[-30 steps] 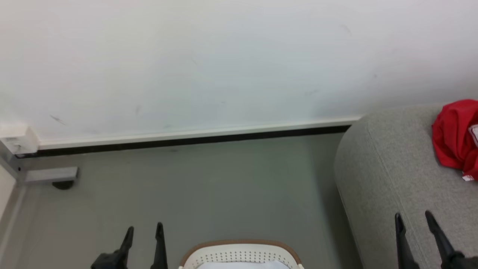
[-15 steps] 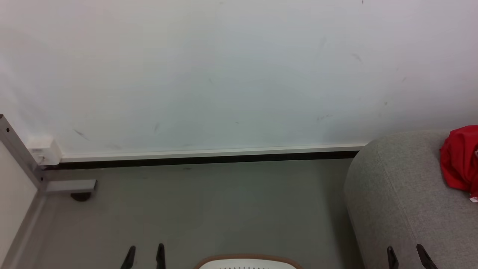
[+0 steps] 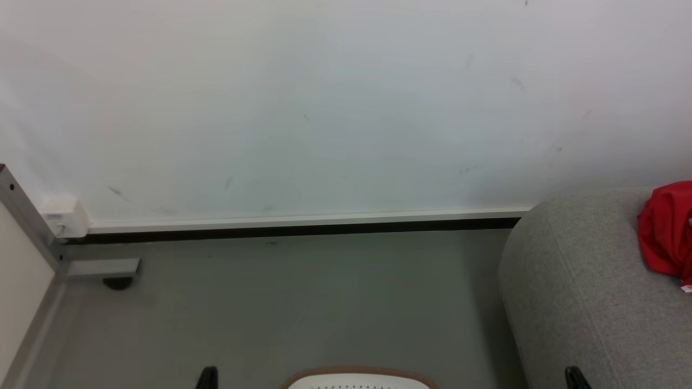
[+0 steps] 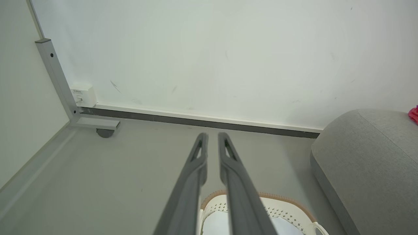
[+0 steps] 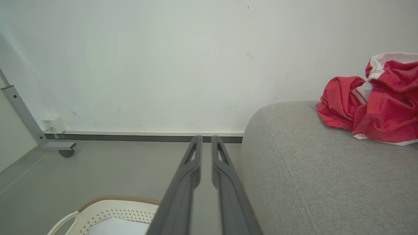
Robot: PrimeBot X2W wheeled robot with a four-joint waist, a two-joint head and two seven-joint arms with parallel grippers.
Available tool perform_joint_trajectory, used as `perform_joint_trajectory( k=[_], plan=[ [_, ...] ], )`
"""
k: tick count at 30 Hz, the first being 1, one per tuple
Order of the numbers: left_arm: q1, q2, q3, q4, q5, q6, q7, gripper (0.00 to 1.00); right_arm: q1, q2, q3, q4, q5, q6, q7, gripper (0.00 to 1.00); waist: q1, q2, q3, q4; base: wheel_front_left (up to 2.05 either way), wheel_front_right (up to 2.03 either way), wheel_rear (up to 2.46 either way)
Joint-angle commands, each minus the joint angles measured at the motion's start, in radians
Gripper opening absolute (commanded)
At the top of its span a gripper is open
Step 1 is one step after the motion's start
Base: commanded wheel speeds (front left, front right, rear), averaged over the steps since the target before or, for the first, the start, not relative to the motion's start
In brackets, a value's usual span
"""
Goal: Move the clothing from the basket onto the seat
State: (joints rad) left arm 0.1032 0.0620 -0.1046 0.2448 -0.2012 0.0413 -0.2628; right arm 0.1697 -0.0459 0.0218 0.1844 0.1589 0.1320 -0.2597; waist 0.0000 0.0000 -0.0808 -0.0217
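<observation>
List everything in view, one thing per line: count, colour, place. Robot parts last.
clothing: one heap, red with white trim, on the seat
seat: one, light grey, right side, by the wall
basket: one, white with tan rim, on the floor left of the seat
wall: one, white, behind everything
skirting: one, white over a black strip, foot of the wall
floor: grey, underfoot
frame: one, grey metal, far left, on a caster
socket box: one, white, low on the wall beside the frame
left gripper: dark, narrow gap, holding nothing, above the basket
right gripper: dark, narrow gap, holding nothing, beside the seat
</observation>
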Motion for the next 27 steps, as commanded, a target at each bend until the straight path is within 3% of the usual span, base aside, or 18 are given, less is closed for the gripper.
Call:
perform_joint_trajectory(
  k=[1,27],
  plan=[
    [-0.016,0.0,0.013,-0.003,-0.029,-0.004,0.013,0.0,-0.003,-0.001,0.0,-0.012,0.033,0.0,0.003,0.0,0.0,0.0,0.001,0.0,0.0,0.0,0.0],
    [-0.081,-0.003,0.079,-0.025,-0.48,-0.042,0.129,0.0,-0.104,-0.033,-0.01,0.015,0.53,-0.001,0.097,0.0,0.0,0.0,0.017,0.005,0.0,0.0,0.0]
  ],
)
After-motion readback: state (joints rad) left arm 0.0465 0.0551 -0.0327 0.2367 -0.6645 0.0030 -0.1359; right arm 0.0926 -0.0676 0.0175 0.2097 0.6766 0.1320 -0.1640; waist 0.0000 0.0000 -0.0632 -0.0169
